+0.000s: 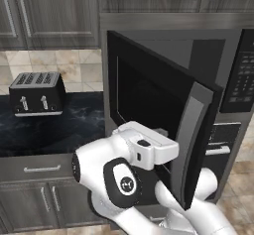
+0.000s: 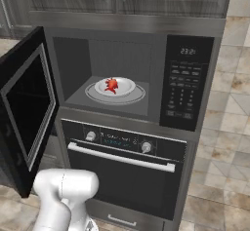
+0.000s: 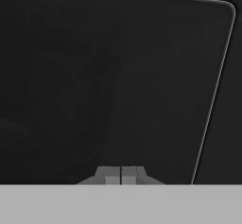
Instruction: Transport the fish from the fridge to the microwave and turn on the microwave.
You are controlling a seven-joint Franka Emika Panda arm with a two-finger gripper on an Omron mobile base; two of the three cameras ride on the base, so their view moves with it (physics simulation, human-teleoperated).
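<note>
With the fish plated inside, I'd judge the door is the next thing to close.
The microwave stands open, its door swung left; my fingers, pressed together and empty, face its outer glass. The fish lies on the plate beyond. A toaster sits on the counter.

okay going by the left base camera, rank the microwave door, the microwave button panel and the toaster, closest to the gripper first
1. Microwave door: right at the shut gripper, which faces its dark window.
2. Button panel: past the door, upper right.
3. Toaster: far left on the counter.
</note>
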